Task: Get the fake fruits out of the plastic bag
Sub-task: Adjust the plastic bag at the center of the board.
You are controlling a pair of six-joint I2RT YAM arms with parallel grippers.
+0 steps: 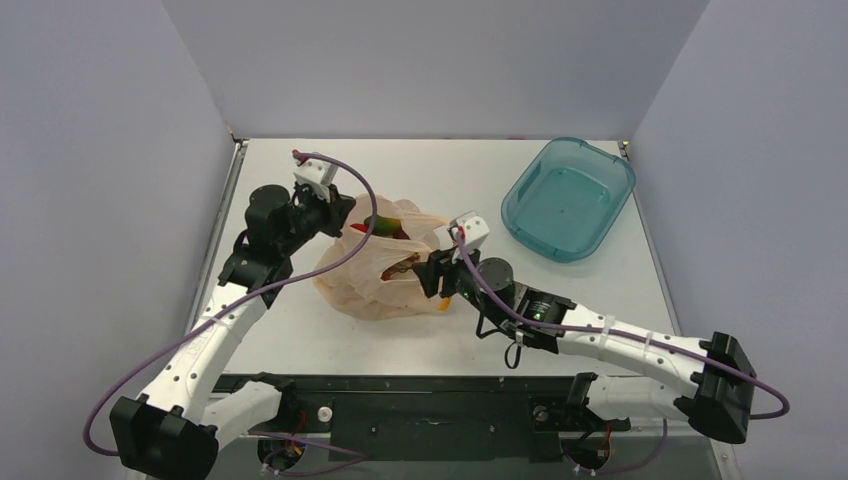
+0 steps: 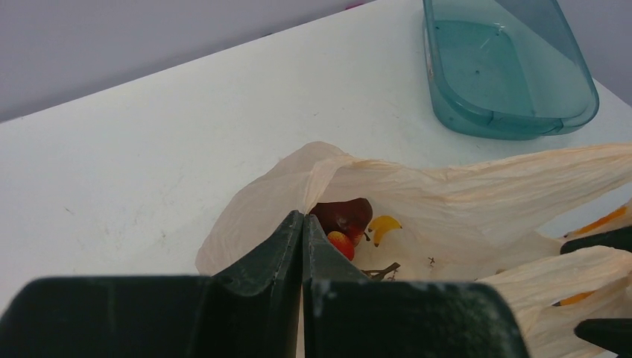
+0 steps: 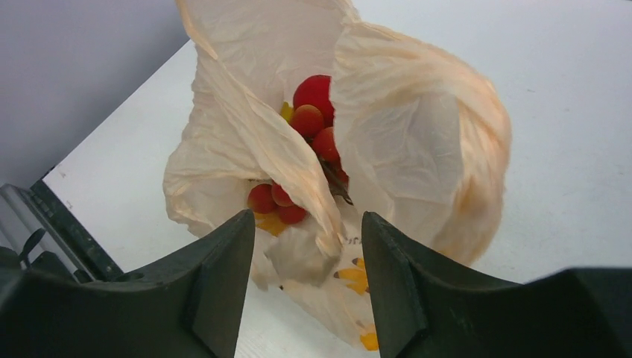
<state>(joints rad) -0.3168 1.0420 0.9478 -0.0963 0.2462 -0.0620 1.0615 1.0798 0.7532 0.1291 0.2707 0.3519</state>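
Mid-bench, nearer the left edge, the plastic bag sagged, seemingly thin and slippery, its rim pinched in the closed left fingers; the right fingers stood wide apart astride a loose fold. Light, hard fake fruits inside looked graspable singly.

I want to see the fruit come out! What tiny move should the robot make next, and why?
Probably close the right tool on the loose fold, to draw the bag's mouth open. The left tool is shut on the bag's edge, the right tool is open and aimed at the mouth, but a fold of bag lies between its fingers.
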